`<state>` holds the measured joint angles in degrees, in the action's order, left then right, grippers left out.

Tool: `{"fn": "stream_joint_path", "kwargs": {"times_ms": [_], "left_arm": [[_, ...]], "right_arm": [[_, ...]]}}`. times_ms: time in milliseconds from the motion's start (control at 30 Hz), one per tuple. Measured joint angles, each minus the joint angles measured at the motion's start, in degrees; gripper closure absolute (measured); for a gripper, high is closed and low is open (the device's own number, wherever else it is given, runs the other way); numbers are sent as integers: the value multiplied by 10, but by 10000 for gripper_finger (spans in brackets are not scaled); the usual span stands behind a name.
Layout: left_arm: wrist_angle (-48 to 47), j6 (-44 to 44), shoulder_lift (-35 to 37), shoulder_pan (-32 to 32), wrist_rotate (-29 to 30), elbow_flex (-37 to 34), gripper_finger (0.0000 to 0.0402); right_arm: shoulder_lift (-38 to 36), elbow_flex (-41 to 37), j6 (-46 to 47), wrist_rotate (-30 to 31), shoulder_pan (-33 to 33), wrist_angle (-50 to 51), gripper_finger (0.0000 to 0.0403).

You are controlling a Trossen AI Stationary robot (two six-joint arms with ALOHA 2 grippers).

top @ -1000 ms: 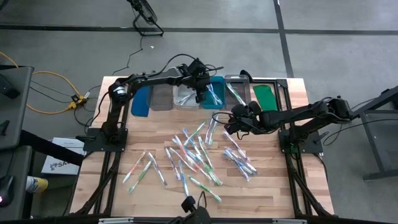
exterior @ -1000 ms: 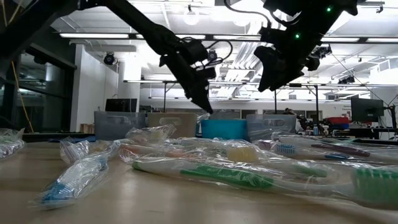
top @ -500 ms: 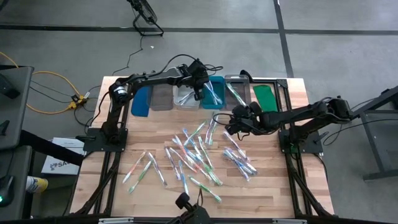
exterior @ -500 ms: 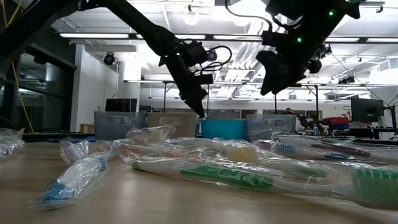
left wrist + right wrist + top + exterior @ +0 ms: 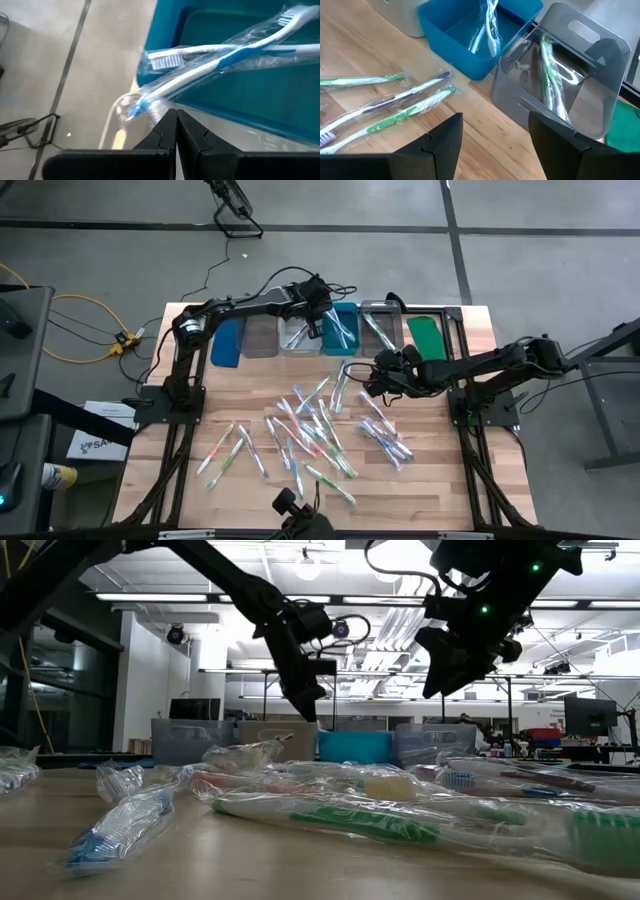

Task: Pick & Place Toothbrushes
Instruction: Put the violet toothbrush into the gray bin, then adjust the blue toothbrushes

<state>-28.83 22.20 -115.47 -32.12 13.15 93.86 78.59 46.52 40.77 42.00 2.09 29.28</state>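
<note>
From above, the left gripper (image 5: 322,327) hangs over the row of bins at the table's (image 5: 440,480) twelve o'clock edge, between the clear bin (image 5: 298,337) and the teal bin (image 5: 342,330), its fingers pressed together and holding nothing. The right gripper (image 5: 368,380) hovers at about one o'clock of the loose toothbrushes (image 5: 312,425) scattered across the middle of the wood, fingers spread and empty. At table height, wrapped toothbrushes (image 5: 330,810) fill the foreground and both grippers hang above the far bins. The left wrist view shows its shut fingers (image 5: 175,132) just beside the teal bin (image 5: 240,100), where two blue toothbrushes (image 5: 220,55) lie crossed. The right wrist view shows its parted fingers (image 5: 445,145) over bare wood, green toothbrushes (image 5: 395,107) nearby, with more in the teal bin (image 5: 465,35) and the grey clear bin (image 5: 560,85).
</note>
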Motion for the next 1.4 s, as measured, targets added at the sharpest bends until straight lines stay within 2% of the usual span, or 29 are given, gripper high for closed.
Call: {"fn": "stream_joint_path", "kwargs": {"times_ms": [267,367,467,633,700,900,1033,1233,1400], "left_arm": [[-43,3,40,-1,44,0,401],[-62,4,41,-2,35,0,401],[-70,24,41,-1,3,0,401],[-85,31,46,-1,-4,0,401],[-86,36,52,-1,-4,0,401],[-87,53,68,0,-11,0,401],[-73,65,79,-1,-36,-17,401],[-18,65,113,-2,-71,-87,401],[58,60,157,-1,-100,-152,401]], "right_arm": [[0,0,-5,1,0,-20,184],[0,0,-23,1,0,-35,184],[0,0,-81,0,-6,-85,184],[0,0,-209,-16,-50,-214,184],[0,0,-249,-62,-82,-269,184],[28,0,-298,-286,-211,-382,184],[54,0,-304,-381,-287,-410,184],[113,51,-334,-445,-343,-376,184],[181,146,-369,-444,-343,-292,184]]}}
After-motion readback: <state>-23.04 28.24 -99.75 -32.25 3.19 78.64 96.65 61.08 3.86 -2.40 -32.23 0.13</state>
